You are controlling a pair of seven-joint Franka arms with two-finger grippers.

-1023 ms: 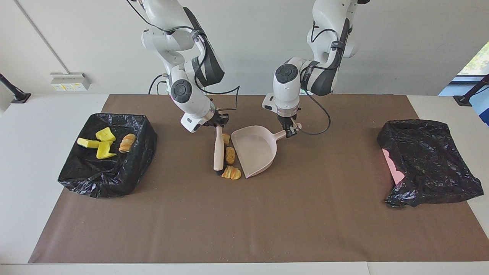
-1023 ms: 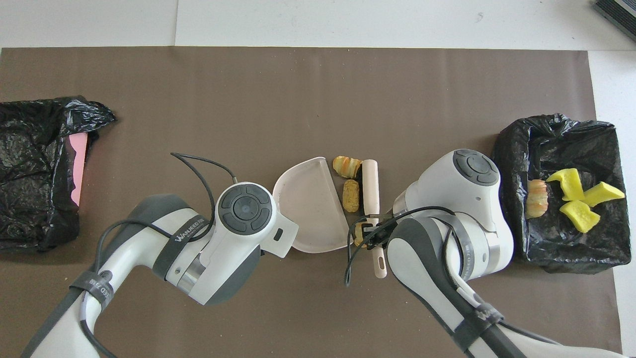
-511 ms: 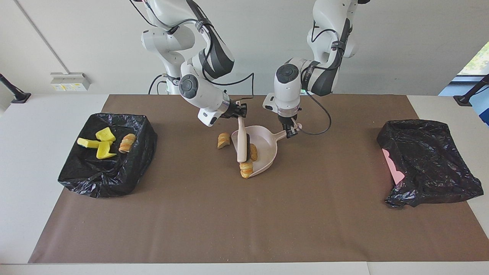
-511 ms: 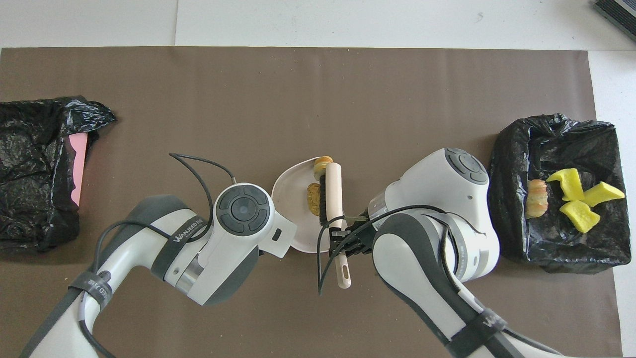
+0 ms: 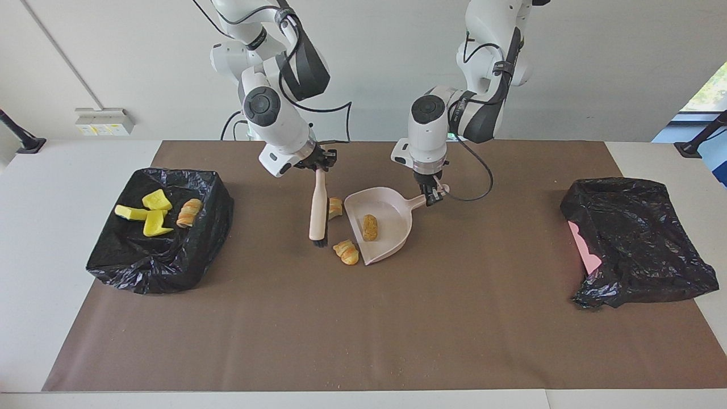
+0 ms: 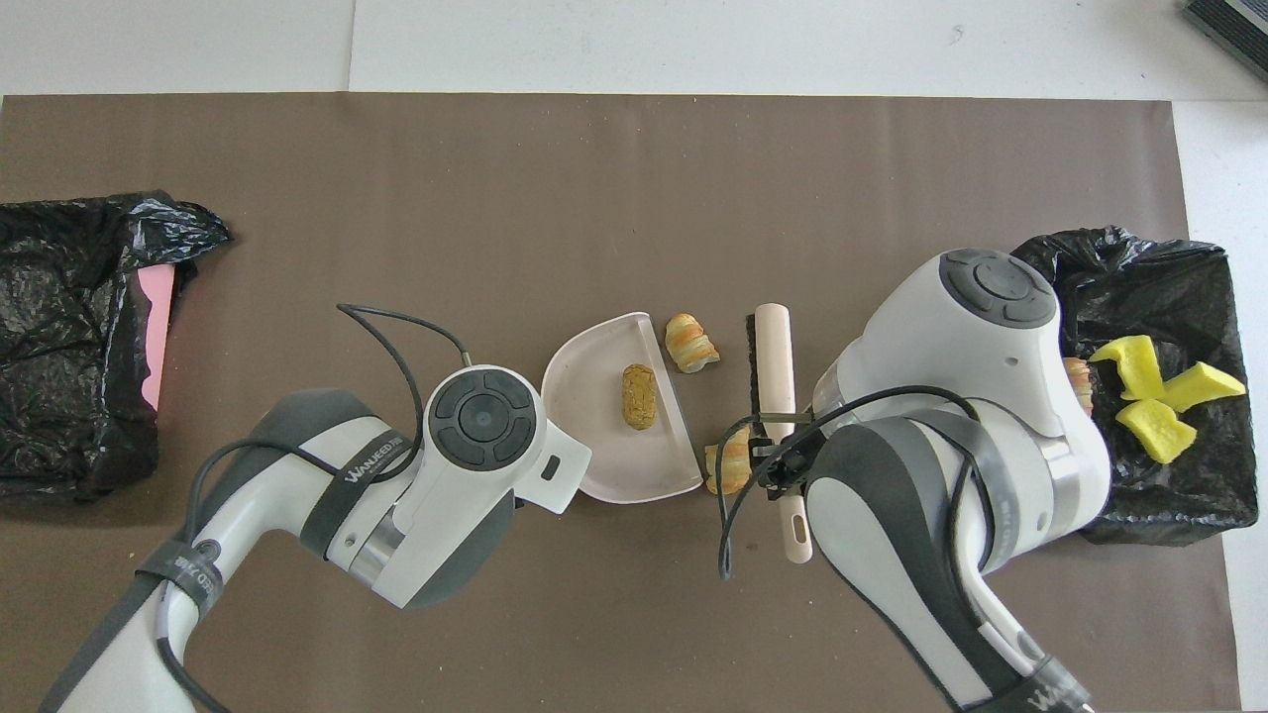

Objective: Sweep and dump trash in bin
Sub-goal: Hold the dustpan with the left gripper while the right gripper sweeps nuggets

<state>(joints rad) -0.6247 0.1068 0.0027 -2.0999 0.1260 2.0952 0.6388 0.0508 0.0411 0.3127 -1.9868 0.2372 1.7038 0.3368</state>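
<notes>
My right gripper (image 5: 321, 165) is shut on the handle of a pale brush (image 5: 318, 207), whose bristle end points down at the mat. The left gripper (image 5: 433, 194) is shut on the handle of the pink dustpan (image 5: 392, 213), which rests on the mat. One brown nugget of trash (image 5: 370, 227) lies inside the pan. A striped piece (image 5: 346, 252) lies on the mat just off the pan's lip. Between brush and pan lies another striped piece (image 5: 335, 208). From overhead I see the brush (image 6: 774, 361), nugget (image 6: 639, 396) and both striped pieces (image 6: 690, 343) (image 6: 728, 470); the left gripper is hidden under its arm.
The bin (image 5: 210, 187), lined with a black bag, stands at the right arm's end of the table and holds three yellow chunks (image 5: 149, 213) and a striped piece (image 5: 189, 212). A second black bag (image 5: 636, 238) over something pink lies at the left arm's end.
The brush swept across into the pan, leaving the nugget inside, then swung back toward the right arm's end. One striped piece slid off the lip onto the mat. The dustpan stayed put.
</notes>
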